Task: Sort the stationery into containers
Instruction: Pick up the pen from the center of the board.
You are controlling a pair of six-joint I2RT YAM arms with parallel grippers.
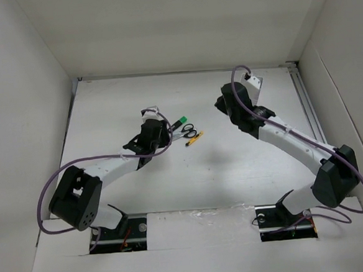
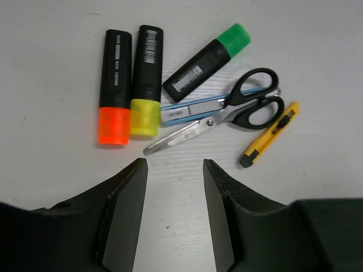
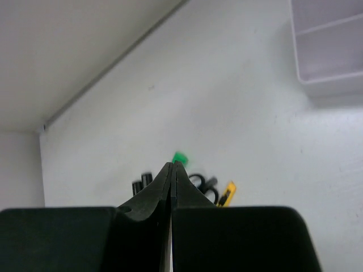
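Note:
In the left wrist view the stationery lies in a cluster on the white table: an orange highlighter point(image 2: 115, 88), a yellow highlighter point(image 2: 146, 82), a green highlighter point(image 2: 207, 62), black-handled scissors point(image 2: 227, 110) lying over a clear-blue pen point(image 2: 187, 109), and a yellow-black cutter point(image 2: 270, 134). My left gripper point(image 2: 174, 164) is open and empty, just short of the scissors' blade tip. My right gripper point(image 3: 173, 164) is shut and empty, raised well away from the cluster. No thin grey pen shows.
A pale compartmented container point(image 3: 332, 45) stands on the table at the upper right of the right wrist view. White walls point(image 1: 29, 90) enclose the table on the left, back and right. In the top view the cutter point(image 1: 195, 138) lies between the two arms.

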